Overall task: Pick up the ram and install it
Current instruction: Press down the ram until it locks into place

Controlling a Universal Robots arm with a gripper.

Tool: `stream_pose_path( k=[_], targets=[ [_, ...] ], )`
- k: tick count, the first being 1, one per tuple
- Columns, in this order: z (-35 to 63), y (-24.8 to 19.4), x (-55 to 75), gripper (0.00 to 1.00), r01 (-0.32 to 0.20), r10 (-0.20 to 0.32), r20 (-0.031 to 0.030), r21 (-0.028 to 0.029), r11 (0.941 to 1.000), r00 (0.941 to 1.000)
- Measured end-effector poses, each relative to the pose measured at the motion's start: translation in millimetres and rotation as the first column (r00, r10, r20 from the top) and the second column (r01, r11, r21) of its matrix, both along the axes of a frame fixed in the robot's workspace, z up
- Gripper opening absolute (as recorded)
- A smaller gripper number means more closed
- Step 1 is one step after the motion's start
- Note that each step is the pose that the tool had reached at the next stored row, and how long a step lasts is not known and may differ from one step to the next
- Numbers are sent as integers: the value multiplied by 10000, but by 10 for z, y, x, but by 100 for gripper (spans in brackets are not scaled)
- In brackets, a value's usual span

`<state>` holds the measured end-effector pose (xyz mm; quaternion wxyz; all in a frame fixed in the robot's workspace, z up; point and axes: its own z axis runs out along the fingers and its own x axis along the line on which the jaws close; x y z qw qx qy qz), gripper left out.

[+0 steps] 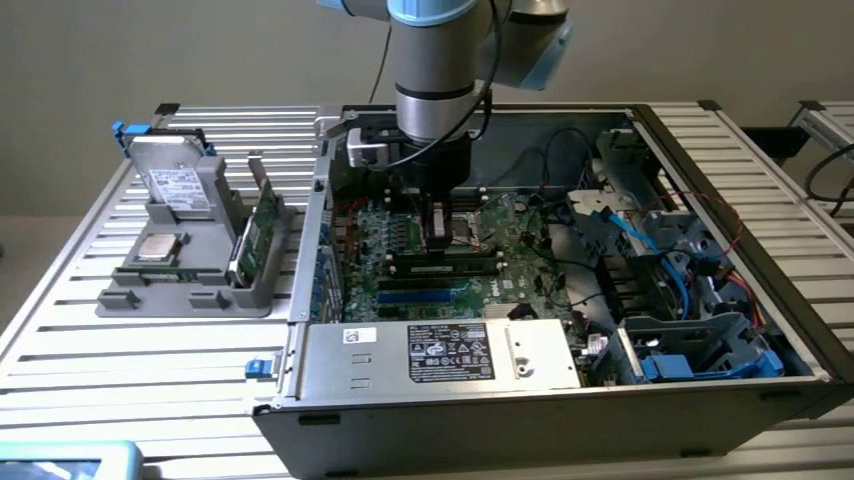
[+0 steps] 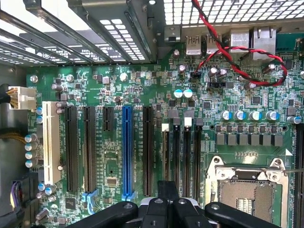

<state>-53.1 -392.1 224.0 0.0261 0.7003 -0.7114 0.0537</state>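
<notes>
A ram [image 1: 251, 243], a narrow green stick, stands on edge in a grey holder [image 1: 174, 295] outside the case, at the exterior view's left. A grey part of the holder stands just behind it. My gripper [image 1: 438, 238] hangs inside the open computer case, low over the green motherboard [image 1: 514, 275], well apart from the holder. In the wrist view the black fingertips [image 2: 166, 190] are pressed together, and I see nothing between them. They hover just short of the black memory slots [image 2: 183, 149], beside the CPU socket [image 2: 244, 192].
The case walls [image 1: 310, 250] ring the arm. Drive cages and blue cables [image 1: 681, 290] fill the exterior view's right, and a power supply [image 1: 441, 355] sits at the front. The holder also carries a hard drive [image 1: 174, 185] and a chip [image 1: 160, 247]. Red wires [image 2: 223, 52] cross the board.
</notes>
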Motion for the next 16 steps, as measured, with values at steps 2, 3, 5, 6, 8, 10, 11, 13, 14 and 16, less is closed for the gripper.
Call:
stream_pose_path(
  k=[2,3,5,6,8,10,11,13,14,16],
  targets=[
    [-2,1,-1,11,0,0,2,2,10000,10000],
    [-3,1,-1,11,0,0,2,5,10000,10000],
    [4,2,-1,11,0,0,5,12,10000,10000],
    [20,4,1,11,0,0,16,28,10000,10000],
    [84,1,7,11,-1,1,3,6,10000,10000],
    [120,1,39,11,-1,1,2,6,10000,10000],
    [131,1,73,11,0,0,3,6,10000,10000],
    [142,1,124,11,0,0,2,5,10000,10000],
    [144,1,146,11,-1,1,2,4,10000,10000],
    [147,0,187,11,-1,1,2,5,10000,10000]
  ],
)
